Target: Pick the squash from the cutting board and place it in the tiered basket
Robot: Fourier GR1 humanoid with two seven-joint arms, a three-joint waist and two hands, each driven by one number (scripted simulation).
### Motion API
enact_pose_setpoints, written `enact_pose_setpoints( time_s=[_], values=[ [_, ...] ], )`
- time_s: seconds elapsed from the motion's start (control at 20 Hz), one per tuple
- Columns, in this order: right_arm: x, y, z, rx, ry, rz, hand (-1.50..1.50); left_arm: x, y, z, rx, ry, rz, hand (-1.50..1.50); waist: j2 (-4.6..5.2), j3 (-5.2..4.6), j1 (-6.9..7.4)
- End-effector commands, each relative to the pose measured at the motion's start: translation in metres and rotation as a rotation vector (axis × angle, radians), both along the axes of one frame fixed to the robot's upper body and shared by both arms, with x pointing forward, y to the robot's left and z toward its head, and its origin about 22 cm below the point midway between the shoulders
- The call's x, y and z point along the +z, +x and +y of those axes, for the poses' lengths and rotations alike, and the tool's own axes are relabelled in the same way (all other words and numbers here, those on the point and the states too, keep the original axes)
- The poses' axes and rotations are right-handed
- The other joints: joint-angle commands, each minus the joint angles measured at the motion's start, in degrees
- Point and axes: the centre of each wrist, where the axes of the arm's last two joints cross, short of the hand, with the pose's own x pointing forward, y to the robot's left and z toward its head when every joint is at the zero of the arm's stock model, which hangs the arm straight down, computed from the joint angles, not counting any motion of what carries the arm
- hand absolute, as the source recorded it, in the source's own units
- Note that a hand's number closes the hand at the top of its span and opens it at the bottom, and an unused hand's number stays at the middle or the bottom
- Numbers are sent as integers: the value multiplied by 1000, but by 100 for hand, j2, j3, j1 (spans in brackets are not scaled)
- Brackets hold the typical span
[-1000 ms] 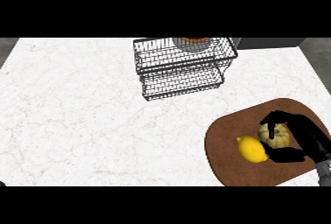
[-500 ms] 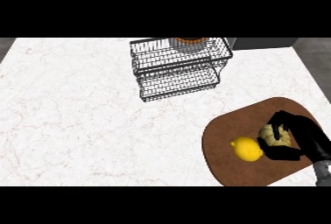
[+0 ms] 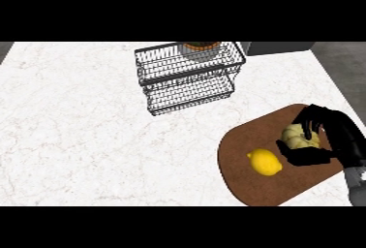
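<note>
As it is closing over its target, the robot's right hand [image 3: 334,140] is curling round the squash [image 3: 298,138], fingers arching over the top and thumb tucking in below, so that only a pale, knobbly patch is showing between them. A second ago the fingers were sitting more openly about the vegetable; now they are wrapping it more fully, which suggests the grasp is being completed and the lift is the next step. Whether the squash is already clearing the cutting board [image 3: 247,140] is not something this view is settling; it is lying, or hanging just above, the board's right-hand part. The grey forearm [image 3: 354,186] is coming in from the lower right corner.

Just beside the hand, to its left, a lemon [image 3: 265,162] is resting on the board, close enough that a careless lift could be nudging it. Well apart, across the white marble worktop [image 3: 85,121], the tiered basket [image 3: 190,77] is standing at the far edge, with an orange-brown item [image 3: 200,47] already sitting in its upper tier. From the hand, the basket is up and to the left. The left hand is not showing.
</note>
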Motion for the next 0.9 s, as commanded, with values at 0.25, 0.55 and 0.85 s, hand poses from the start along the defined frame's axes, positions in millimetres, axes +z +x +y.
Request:
enact_pose_setpoints(
  time_s=[0.25,0.55,0.85],
  values=[
    [83,4,21,42,44,-247,150,34,103,11,-26,49,-530,0,-76,12,-222],
    [122,1,32,45,17,-314,150,31,104,12,-29,65,-545,0,-36,1,-109],
    [148,4,45,35,-25,-284,150,38,109,9,-76,45,-575,0,73,0,115]
  ],
)
